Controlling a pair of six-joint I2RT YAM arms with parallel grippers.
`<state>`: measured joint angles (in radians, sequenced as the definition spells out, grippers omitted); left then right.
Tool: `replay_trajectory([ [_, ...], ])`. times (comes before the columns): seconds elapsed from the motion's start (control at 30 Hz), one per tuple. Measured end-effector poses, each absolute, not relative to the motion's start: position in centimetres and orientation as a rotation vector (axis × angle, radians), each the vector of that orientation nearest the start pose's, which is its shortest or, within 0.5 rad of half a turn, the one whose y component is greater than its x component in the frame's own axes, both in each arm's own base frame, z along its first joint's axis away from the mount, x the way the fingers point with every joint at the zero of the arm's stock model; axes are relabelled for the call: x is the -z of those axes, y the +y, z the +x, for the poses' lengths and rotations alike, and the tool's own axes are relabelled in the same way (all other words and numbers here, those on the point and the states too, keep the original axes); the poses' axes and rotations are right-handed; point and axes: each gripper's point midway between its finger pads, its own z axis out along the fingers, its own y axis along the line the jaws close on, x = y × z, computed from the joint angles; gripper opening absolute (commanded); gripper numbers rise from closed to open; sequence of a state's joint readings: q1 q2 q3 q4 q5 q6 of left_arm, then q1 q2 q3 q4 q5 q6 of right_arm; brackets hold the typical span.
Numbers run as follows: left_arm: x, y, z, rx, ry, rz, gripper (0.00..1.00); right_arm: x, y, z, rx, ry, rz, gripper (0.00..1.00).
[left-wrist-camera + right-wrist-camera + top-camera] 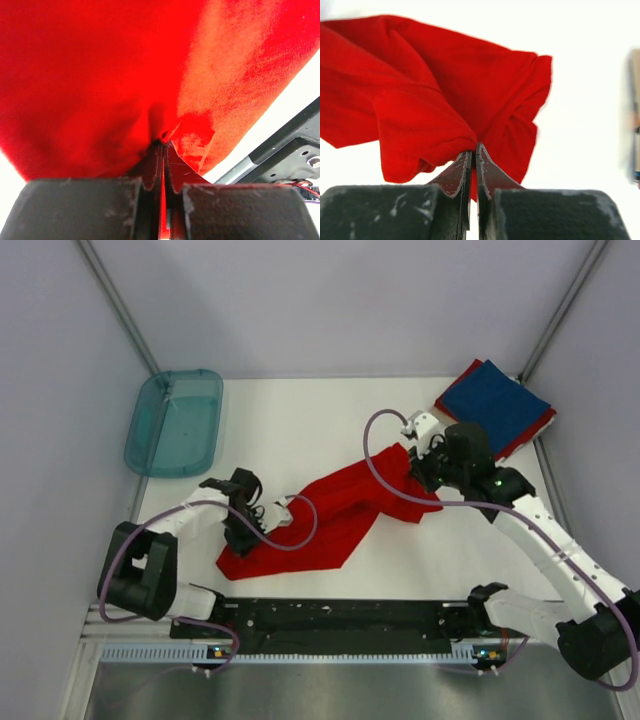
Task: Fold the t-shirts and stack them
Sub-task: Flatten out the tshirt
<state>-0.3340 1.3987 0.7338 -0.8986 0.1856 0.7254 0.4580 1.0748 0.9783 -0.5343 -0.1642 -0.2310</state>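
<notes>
On the white table [300, 430], mid-frame, left gripper [161, 145] and right gripper [474, 150] each pinch the crumpled bright red cloth t-shirt [335, 510]; uneven pulling could tug a corner free.

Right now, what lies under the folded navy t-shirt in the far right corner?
Red cloth shows along its left and near edges, likely a folded red t-shirt. The navy t-shirt covers the rest, so how many lie there cannot be seen.

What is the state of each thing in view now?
loose red t-shirt: unfolded, held at two ends.
navy t-shirt: folded, atop stack.
lower red t-shirt: folded, beneath it.
teal tray: empty.
left gripper: shut on loose red t-shirt.
right gripper: shut on it too.
</notes>
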Motion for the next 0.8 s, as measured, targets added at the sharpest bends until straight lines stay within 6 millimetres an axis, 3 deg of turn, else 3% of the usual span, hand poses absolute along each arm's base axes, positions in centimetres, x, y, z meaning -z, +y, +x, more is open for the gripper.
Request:
replay_trajectory([
  [0.1,-2.4,-5.8,17.4,0.279,2.663,1.493,0.00,-22.9,15.2,28.1,-0.274,2.007,-0.794,0.00],
  [0.17,-3.4,-5.5,18.5,0.249,2.633,1.444,0.00,-25.8,14.8,28.2,-0.258,1.948,-0.765,0.00],
  [0.27,-6.6,-5.2,20.8,0.163,2.526,1.355,0.00,-30.8,14.5,27.6,-0.259,1.836,-0.733,0.00],
  [0.4,-14.2,-4.5,24.5,-0.020,2.290,1.207,0.00,-38.2,14.3,25.2,-0.303,1.647,-0.713,0.00],
  [0.57,-24.6,-3.6,26.3,-0.173,2.060,1.058,0.00,-47.1,14.6,19.6,-0.425,1.380,-0.753,0.00],
  [0.7,-31.3,-3.6,25.5,-0.190,1.954,0.997,0.00,-51.9,13.9,15.4,-0.486,1.241,-0.747,0.00],
  [0.8,-35.7,-4.1,23.8,-0.161,1.871,0.980,0.00,-54.5,12.8,13.0,-0.494,1.177,-0.712,0.00],
])
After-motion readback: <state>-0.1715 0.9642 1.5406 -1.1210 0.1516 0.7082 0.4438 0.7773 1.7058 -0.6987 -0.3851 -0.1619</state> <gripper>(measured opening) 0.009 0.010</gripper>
